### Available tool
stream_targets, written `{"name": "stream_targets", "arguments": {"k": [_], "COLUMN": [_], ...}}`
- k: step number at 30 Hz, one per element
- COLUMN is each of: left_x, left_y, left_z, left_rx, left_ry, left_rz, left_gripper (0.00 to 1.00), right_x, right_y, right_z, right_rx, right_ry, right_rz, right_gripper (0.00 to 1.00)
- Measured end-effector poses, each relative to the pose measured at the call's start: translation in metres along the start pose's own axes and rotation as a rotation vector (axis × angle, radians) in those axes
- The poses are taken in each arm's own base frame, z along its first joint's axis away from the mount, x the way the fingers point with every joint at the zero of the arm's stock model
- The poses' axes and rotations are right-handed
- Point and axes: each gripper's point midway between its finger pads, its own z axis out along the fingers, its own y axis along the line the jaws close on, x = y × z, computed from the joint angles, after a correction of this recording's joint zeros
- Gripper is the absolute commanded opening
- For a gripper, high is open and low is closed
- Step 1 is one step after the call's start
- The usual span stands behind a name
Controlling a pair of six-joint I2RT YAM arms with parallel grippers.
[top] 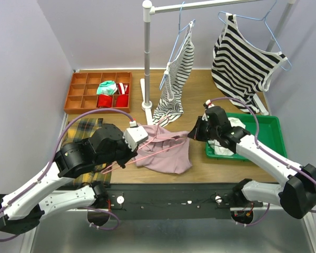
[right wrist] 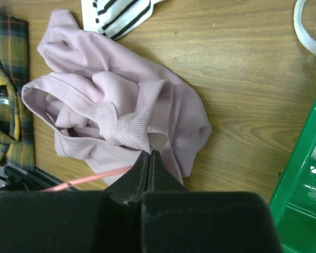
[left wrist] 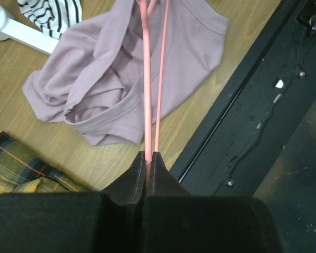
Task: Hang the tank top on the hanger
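We judge the task to be at an early middle stage. The thin pink-red wire hanger is picked up, but the dusty-pink soft fabric tank top is not on it. The tank top lies crumpled on the wooden table, near its front edge and between the 2 arms. The left gripper has its fingers pressed together on the hanger's wire, and 2 strands of wire run away from it across the top of the fabric. We cannot tell whether any part of the hanger has passed inside the garment. The right gripper has its fingers closed too, and they seem to be pinching a fold at the garment's right edge, just beside a ribbed hem. What is left, as we see it, is to open a strap or the neck, thread the hanger through and seat both shoulders. The bunched folds hide the openings, which is the main obstacle. The hem of a black-and-white striped top, hanging from a light blue hanger on the white rack pole, droops close to the tank top's far edge. A yellow plaid cloth lies by the left arm. A green plastic tray holding a white cloth sits by the right arm. An orange compartment box stands well apart.
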Motion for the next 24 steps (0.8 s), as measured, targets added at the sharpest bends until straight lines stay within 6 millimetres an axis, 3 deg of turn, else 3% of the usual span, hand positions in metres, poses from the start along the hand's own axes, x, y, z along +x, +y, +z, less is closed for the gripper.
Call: {"name": "stream_targets", "arguments": {"k": [8,16,20,24], "left_x": [0.006,0.003,-0.008,-0.032], "left_y": [-0.001,0.014,0.011,-0.001], "left_z": [0.007,0.034,0.043,0.048], "left_rx": [0.0,-0.088,-0.071,-0.007], "left_ry": [0.049,0.132,0.095,-0.026], "left_rz": [0.013,0.023,0.028,0.017], "left_gripper": [0.0,0.0,0.0,0.0], "right_x": [-0.01,-0.018,-0.024,-0.022], "right_y": [0.003,0.033,0.054,0.068], "right_z": [-0.007,-0.034,-0.048,-0.053], "right_rx": [-0.037,-0.178,-0.269,-0.341], "right_ry": [-0.013,-0.026,-0.031,-0.008], "right_rz": [0.022,0.013,0.005,0.018], "right_gripper": [0.01,0.01,0.01,0.01]}}
